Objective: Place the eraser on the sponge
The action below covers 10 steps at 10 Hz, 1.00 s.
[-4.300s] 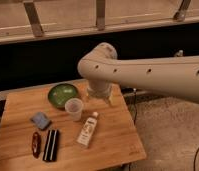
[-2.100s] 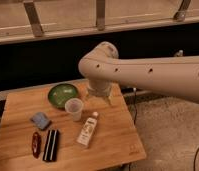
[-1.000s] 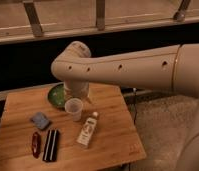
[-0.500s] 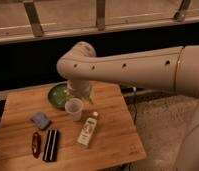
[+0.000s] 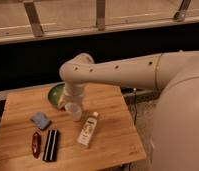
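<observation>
The eraser (image 5: 51,145), a long black block with a pale stripe, lies near the front left of the wooden table (image 5: 113,107). The sponge (image 5: 41,120), a small blue-grey pad, lies just behind it and slightly left, apart from it. My arm (image 5: 118,75) reaches in from the right and bends down at the table's back. The gripper (image 5: 71,101) hangs at the arm's lower end, above the clear cup (image 5: 73,111) and the right edge of the green bowl (image 5: 55,94), well behind the eraser. Nothing shows in it.
A dark red oblong object (image 5: 36,144) lies right beside the eraser on its left. A white bottle (image 5: 88,130) lies on its side in the middle of the table. A railing and dark wall run behind the table.
The arm swung left from the table's back right, and its bend has since dropped lower over the bowl and cup. The things on the table have not moved.
</observation>
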{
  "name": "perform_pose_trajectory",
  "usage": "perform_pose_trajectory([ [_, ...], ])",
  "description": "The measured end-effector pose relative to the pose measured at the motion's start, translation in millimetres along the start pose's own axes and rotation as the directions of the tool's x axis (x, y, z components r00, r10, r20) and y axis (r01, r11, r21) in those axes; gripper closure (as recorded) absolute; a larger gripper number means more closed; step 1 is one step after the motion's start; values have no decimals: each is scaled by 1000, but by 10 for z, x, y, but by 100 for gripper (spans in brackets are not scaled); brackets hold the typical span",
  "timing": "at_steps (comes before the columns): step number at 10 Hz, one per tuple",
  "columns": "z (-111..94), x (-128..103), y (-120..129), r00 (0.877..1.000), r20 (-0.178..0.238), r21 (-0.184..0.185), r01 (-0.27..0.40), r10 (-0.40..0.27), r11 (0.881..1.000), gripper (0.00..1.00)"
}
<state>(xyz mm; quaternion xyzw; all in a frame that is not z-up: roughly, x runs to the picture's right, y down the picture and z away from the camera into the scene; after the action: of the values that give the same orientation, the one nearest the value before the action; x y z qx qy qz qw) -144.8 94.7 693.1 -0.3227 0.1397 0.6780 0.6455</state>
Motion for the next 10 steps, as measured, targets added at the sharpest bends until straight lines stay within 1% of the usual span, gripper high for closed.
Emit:
perform_pose_trajectory([
  [1, 40, 90, 127, 999, -14, -14, 32, -32, 999, 35],
  [3, 110, 283, 404, 994, -31, -18, 100, -101, 995, 35],
  [4, 175, 395, 570, 989, -48, -17, 139, -140, 990, 35],
  [5, 239, 473, 683, 984, -68, -15, 166, -167, 986, 35],
  [9, 226, 464, 671, 984, -64, -12, 165, -165, 986, 35],
  [10, 229, 454, 640, 985, -66, -4, 157, -157, 988, 35],
])
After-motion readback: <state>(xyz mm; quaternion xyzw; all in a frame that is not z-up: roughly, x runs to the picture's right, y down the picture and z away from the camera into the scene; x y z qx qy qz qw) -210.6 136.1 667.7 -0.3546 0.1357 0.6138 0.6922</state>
